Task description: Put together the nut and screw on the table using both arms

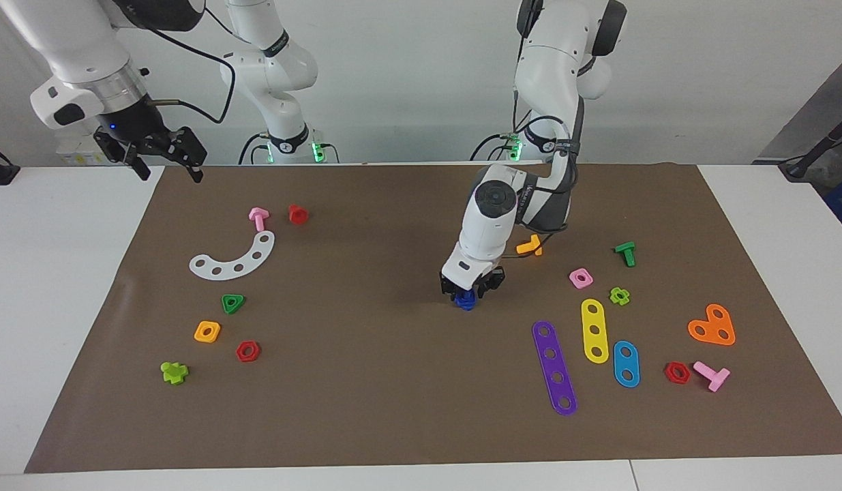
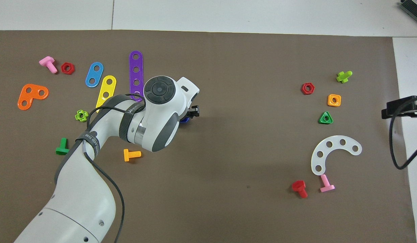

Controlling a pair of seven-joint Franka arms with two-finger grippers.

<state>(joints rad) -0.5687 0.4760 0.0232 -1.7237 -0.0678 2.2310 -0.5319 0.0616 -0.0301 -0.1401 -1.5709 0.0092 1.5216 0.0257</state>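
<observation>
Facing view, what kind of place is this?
Most likely a robotics lab: two white arms work at a table with a brown mat strewn with toy pieces like the purple strip.

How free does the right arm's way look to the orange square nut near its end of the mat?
Probably free. The right gripper hangs open over the table edge, and nothing stands over the orange square nut; only low pieces lie around it.

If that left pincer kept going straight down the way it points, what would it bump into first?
The left pincer points down at the dark-blue nut and screw on the brown mat. It would meet that blue piece first; it already looks right on it, though contact is unclear.
</observation>
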